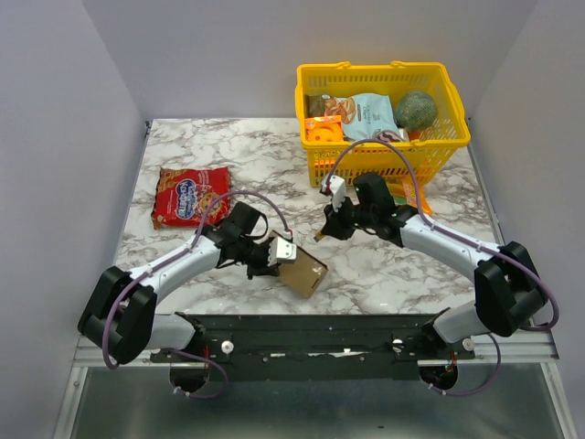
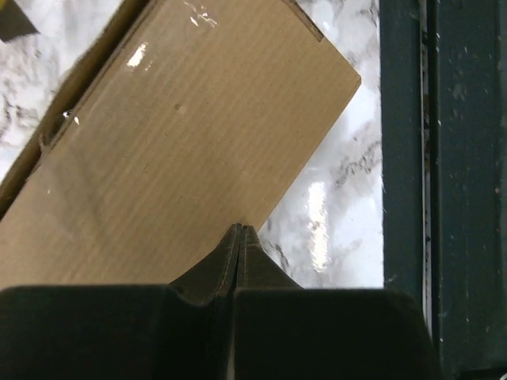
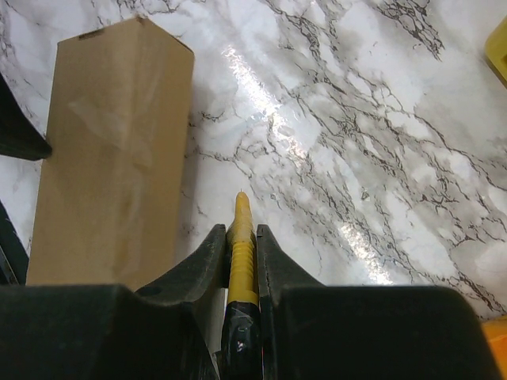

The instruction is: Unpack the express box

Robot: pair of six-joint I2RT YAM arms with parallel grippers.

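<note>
The express box [image 1: 303, 271] is a flat brown cardboard mailer lying closed on the marble table near the front edge. My left gripper [image 1: 272, 260] is shut, with its tips at the box's left edge. In the left wrist view the box [image 2: 182, 142] fills the upper left, and the closed gripper [image 2: 240, 230] sits right at its near edge with nothing between the fingers. My right gripper [image 1: 325, 229] hovers behind and to the right of the box, shut on a yellow pen-like tool [image 3: 242, 229]. The tool's fine tip points down at bare marble just right of the box [image 3: 111, 158].
A yellow plastic basket [image 1: 384, 146] holding snack packs and a green ball stands at the back right. A red snack bag [image 1: 189, 195] lies at the left. The dark frame rail [image 2: 404, 158] runs along the table's front edge, close to the box.
</note>
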